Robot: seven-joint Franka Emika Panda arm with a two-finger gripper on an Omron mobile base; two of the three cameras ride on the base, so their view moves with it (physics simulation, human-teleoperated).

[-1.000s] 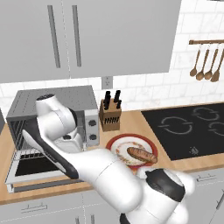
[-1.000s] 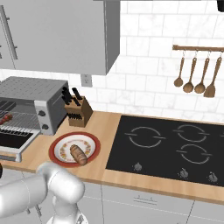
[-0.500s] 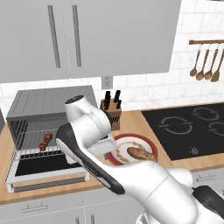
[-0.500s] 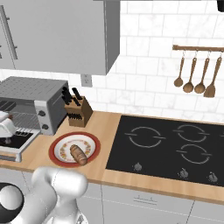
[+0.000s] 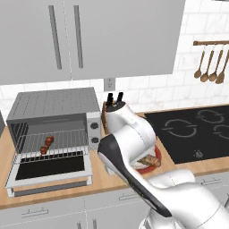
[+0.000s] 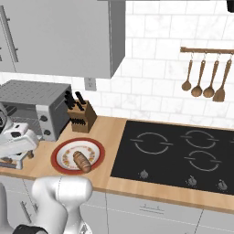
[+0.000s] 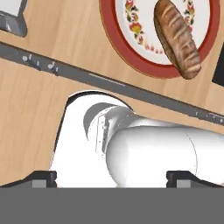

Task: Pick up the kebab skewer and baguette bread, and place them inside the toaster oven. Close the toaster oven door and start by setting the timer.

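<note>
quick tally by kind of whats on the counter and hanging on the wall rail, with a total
toaster oven: 1
kebab skewer, on the oven rack: 1
knife block: 1
plate: 1
baguette, on the plate: 1
wooden spoons and spatulas on the wall rail: 4
total: 9

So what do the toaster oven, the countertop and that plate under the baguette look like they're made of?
Toaster oven: brushed-looking grey metal, with a ribbed top and a wire rack. Countertop: light wood, going by the visible grain, with a matte finish. Plate: probably glazed ceramic, white with a red rim and painted flowers, though the render leaves that open.
</note>
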